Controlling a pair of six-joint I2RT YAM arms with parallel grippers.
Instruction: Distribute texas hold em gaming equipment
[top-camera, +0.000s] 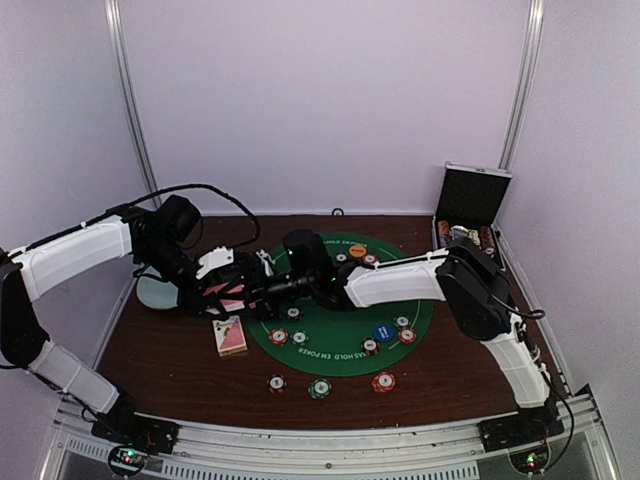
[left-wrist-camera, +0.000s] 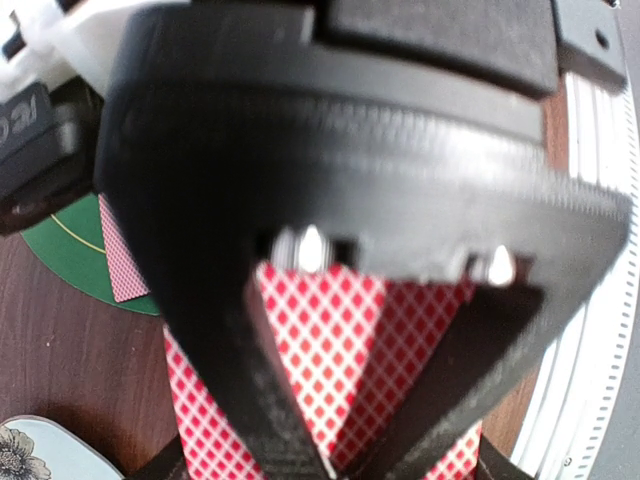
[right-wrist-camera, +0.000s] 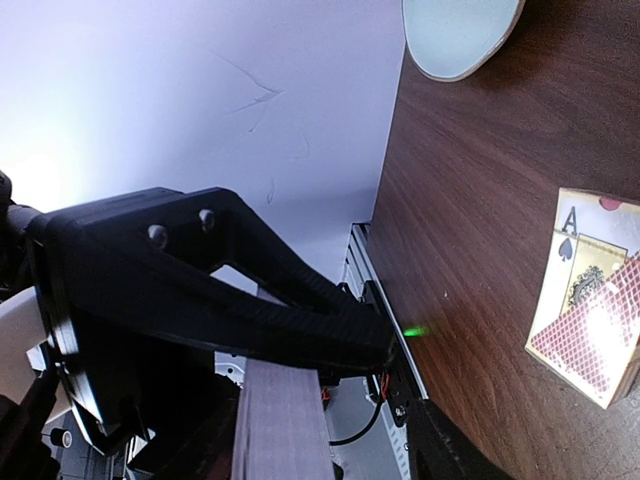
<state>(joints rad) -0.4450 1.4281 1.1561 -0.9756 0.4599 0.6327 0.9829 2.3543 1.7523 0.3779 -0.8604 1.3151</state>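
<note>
From the top camera, the two arms met over the left edge of the round green felt mat (top-camera: 340, 300). The left pincer (top-camera: 238, 293) and right pincer (top-camera: 272, 290) were nearly nose to nose, but you couldn't make out what sat between them. The left wrist camera sorted that out: the left pincer was clamped tight on a deck of cards (left-wrist-camera: 330, 330) with a red-and-white diamond back, its ribbed black fingers (left-wrist-camera: 270, 400) meeting in a V over it. The right wrist view only caught that deck edge-on, as a pale striped block under one black triangular finger (right-wrist-camera: 250, 290). I couldn't tell whether the right pincer was squeezing it or just straddling it.

The right wrist view also showed a card box (right-wrist-camera: 590, 310) with an ace of spades printed on it, lying on the dark wood-grain tabletop (right-wrist-camera: 470, 200). From above it was just a pinkish rectangle.

Only the top view had the small striped round chips (top-camera: 370, 346). Several sat on the felt beside a blue button (top-camera: 384, 332), and three more on bare wood toward the front edge. An orange button (top-camera: 357, 251) was at the mat's far rim, and the open metal case (top-camera: 470, 205) stood at back right. The smooth pale blue dish (top-camera: 155, 292) sat off to the left.
</note>
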